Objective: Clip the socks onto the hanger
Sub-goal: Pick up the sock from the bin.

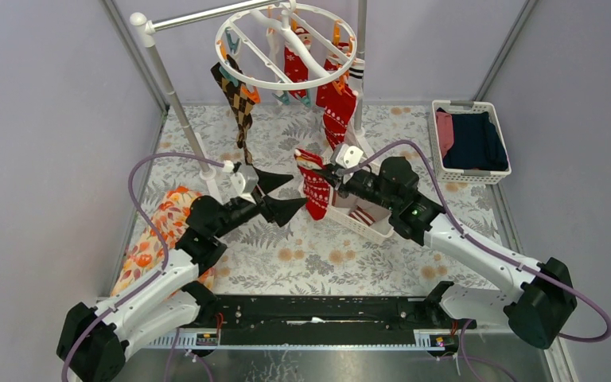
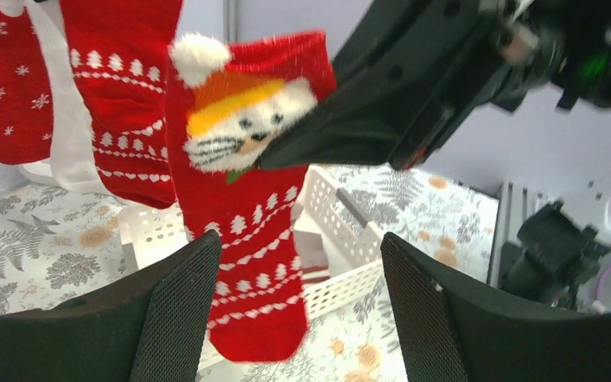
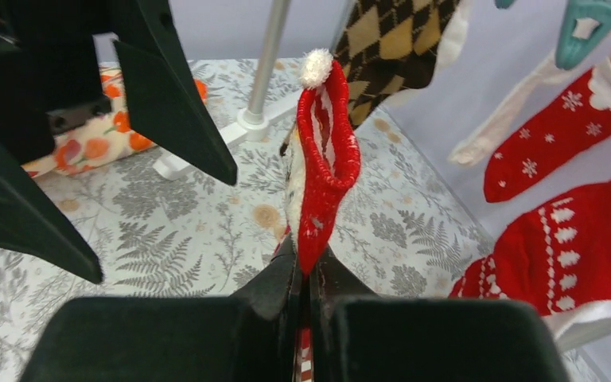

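the right gripper [image 1: 332,178] pinches a red christmas sock [image 1: 316,193] over the middle white basket [image 1: 370,231], which holds a striped item [image 1: 360,215]. the left gripper [image 1: 295,191] gapes empty just left of it; the far-right basket [image 1: 477,175] holds folded clothes [image 1: 473,139].

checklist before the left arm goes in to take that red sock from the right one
1. Right fingers shut on the red cat sock: ok.
2. Left fingers open wider than the sock: ok.
3. Sock hangs in the gap between the left fingers, though nearer one of them: ok.
4. Sock toe clear of the white basket behind it: cannot tell.
5. Cuff open and standing up above the right fingers: ok.
6. A free clip on the hanger for this sock: cannot tell.
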